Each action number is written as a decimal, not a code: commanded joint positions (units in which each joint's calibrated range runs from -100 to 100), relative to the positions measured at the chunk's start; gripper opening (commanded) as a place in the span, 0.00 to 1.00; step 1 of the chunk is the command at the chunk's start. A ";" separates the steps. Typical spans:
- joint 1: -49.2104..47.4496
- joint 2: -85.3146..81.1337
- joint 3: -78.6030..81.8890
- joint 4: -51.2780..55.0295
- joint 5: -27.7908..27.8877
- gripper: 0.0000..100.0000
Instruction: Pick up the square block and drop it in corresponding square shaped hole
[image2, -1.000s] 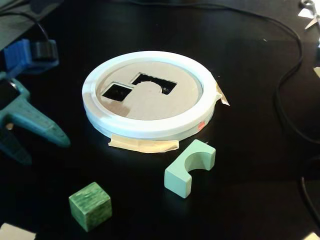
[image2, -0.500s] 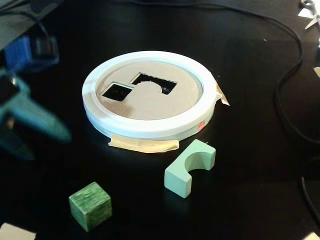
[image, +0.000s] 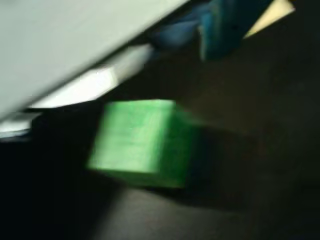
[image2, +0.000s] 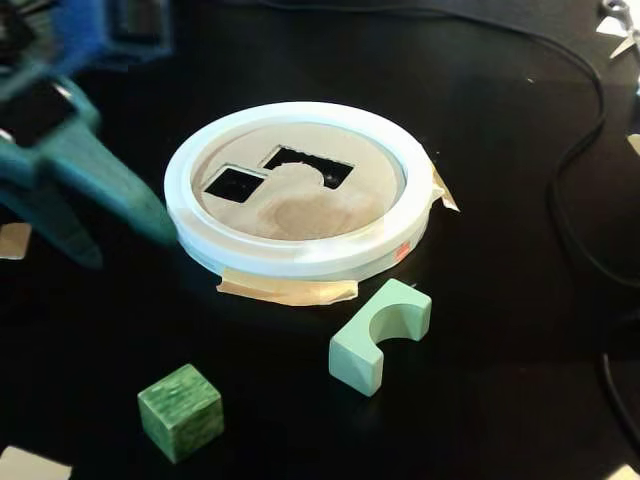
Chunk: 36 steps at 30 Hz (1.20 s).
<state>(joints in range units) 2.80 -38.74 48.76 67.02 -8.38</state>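
In the fixed view the cube (image2: 180, 411) sits on the worktop near and right of the end effector (image2: 130, 240), whose fingers are spread, gripping nothing.

The wrist view is dim and heavily smeared, the cube (image: 140, 142) a soft bright-green blur, while the fixed view is sharper, with a black worktop (image2: 500, 380), a brightly lit ring (image2: 300, 255) and a blurred hand (image2: 130, 235).

Dark green square block (image2: 180, 412) resting flat near the tabletop's front-left edge, square shaped hole (image2: 234, 183) open in the tan disc's left part
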 joint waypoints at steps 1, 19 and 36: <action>0.57 25.71 -27.17 9.80 -4.00 1.00; 4.07 52.76 -45.11 16.82 -4.35 1.00; 5.07 58.04 -47.66 16.72 -4.00 1.00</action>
<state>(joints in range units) 8.29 19.57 5.81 83.03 -12.43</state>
